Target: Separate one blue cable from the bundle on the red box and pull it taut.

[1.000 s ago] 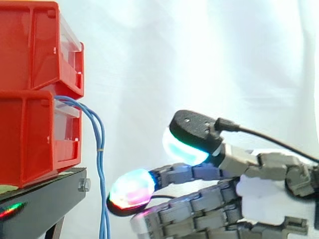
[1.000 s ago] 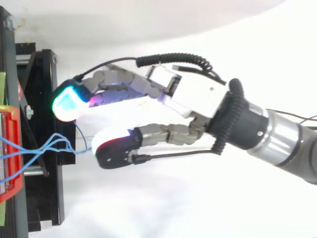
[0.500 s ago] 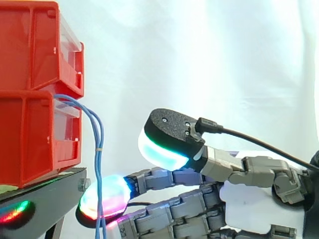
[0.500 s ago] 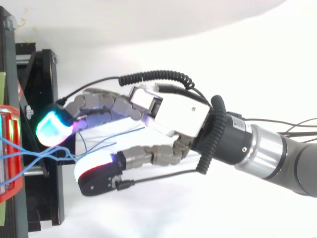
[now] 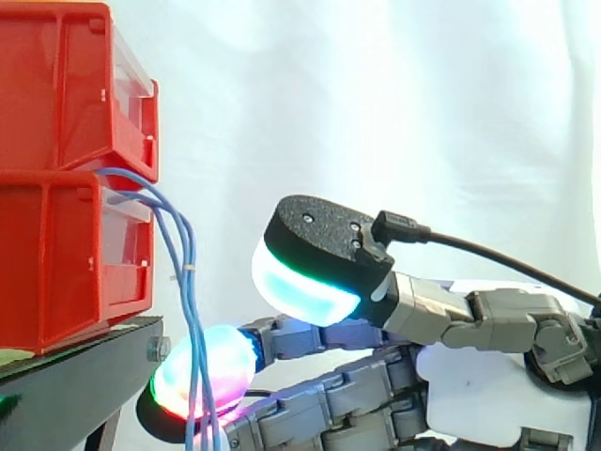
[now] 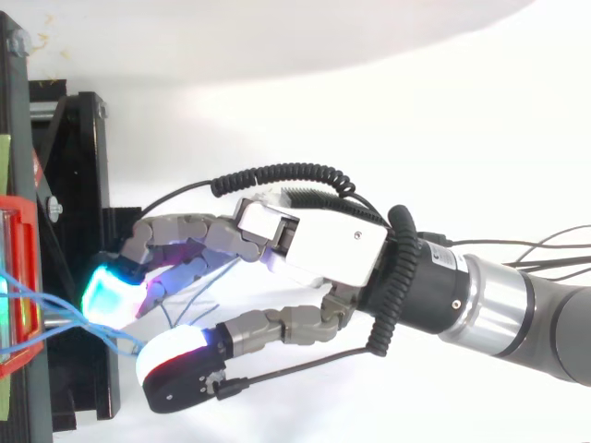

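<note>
Sideways, blue cables (image 5: 189, 282) hang across the hand's (image 6: 323, 254) glowing fingers (image 5: 232, 362).

From my seat this reads as a robotics lab test cell, not a home or a shop floor. A plain white curtain (image 5: 394, 94) closes off the whole background behind the work. The workpiece is a staged mock-up: two stacked red plastic bins (image 5: 56, 254) set on a black stand (image 5: 89, 371) with a bare bolt (image 5: 158, 349) at its corner, and thin blue cables (image 5: 185, 254) hanging down the bins' front. The robot arm (image 6: 517, 309) I drive ends in a jointed research hand (image 6: 323, 249) with glowing fingertips (image 5: 202, 376), and I watch it from beside and from above
</note>
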Controlling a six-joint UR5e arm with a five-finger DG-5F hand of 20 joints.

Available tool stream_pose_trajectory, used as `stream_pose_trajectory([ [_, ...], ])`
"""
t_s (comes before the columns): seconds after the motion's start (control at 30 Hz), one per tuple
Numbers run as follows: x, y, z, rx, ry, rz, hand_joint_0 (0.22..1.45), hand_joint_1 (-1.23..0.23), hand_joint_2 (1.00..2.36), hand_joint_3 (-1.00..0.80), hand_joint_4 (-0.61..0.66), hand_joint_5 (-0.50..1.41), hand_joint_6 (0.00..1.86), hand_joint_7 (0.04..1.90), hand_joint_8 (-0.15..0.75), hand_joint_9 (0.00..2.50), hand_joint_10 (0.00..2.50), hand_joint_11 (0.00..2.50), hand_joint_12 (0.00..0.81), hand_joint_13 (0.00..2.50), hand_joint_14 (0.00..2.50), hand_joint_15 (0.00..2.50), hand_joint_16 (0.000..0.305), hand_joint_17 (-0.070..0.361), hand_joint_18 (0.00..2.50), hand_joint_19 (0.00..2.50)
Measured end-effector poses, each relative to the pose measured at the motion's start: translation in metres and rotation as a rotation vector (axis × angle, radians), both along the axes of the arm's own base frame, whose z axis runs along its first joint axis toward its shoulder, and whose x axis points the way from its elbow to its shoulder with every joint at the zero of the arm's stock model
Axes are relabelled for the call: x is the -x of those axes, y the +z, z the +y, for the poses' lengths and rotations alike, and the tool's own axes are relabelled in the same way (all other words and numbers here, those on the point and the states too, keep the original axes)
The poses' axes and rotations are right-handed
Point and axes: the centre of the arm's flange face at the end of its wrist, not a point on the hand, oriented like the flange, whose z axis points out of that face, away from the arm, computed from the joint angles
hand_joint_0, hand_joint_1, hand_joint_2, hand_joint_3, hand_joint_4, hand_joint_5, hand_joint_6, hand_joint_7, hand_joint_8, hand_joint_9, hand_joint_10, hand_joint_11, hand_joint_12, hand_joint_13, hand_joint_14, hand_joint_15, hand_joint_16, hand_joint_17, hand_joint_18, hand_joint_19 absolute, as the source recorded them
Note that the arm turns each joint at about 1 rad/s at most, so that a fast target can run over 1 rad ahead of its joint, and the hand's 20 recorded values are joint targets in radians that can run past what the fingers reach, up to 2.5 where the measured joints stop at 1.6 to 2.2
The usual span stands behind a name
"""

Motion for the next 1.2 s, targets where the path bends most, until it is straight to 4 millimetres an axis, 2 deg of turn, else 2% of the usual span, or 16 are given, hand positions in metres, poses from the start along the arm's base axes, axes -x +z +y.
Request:
stream_pose_trajectory([
  [0.17, -0.004, 0.008, 0.001, -0.026, 0.008, -0.01, 0.57, -0.66, 1.0, -0.5, 0.21, -0.06, 0.5, 1.25, 0.213, 0.88, 0.01, 0.19, 0.293, 0.58, 0.01, 0.22, 0.037, 0.084, 0.35, 0.23],
  [0.47, -0.01, 0.02, 0.002, -0.056, 0.028, 0.006, 0.58, -0.67, 1.0, -0.5, 0.22, -0.06, 0.5, 1.25, 0.215, 0.9, 0.01, 0.21, 0.289, 0.59, 0.01, 0.22, 0.037, 0.083, 0.36, 0.24],
  [0.6, -0.013, 0.01, -0.002, -0.053, 0.027, 0.0, 0.58, -0.68, 1.0, -0.5, 0.19, -0.06, 0.5, 1.28, 0.213, 0.9, 0.01, 0.22, 0.287, 0.59, 0.01, 0.23, 0.037, 0.083, 0.37, 0.24],
  [0.73, -0.02, -0.02, -0.004, -0.062, 0.038, -0.017, 0.59, -0.69, 1.0, -0.49, 0.18, -0.06, 0.5, 1.29, 0.208, 0.9, 0.01, 0.22, 0.285, 0.6, 0.01, 0.23, 0.037, 0.083, 0.37, 0.24],
  [0.83, -0.025, -0.031, -0.003, -0.071, 0.044, -0.047, 0.59, -0.7, 1.0, -0.49, 0.19, -0.06, 0.5, 1.29, 0.209, 0.9, 0.01, 0.22, 0.287, 0.6, 0.01, 0.23, 0.037, 0.083, 0.38, 0.25],
  [0.97, -0.029, -0.032, 0.001, -0.074, 0.049, -0.067, 0.59, -0.71, 1.0, -0.49, 0.19, -0.05, 0.5, 1.32, 0.209, 0.91, 0.01, 0.22, 0.286, 0.61, 0.01, 0.23, 0.037, 0.082, 0.4, 0.26],
  [1.2, -0.034, -0.023, 0.006, -0.09, 0.064, -0.08, 0.6, -0.72, 1.01, -0.41, 0.13, -0.08, 0.63, 1.15, 0.214, 0.91, 0.01, 0.26, 0.289, 0.62, 0.01, 0.25, 0.036, 0.082, 0.4, 0.26],
])
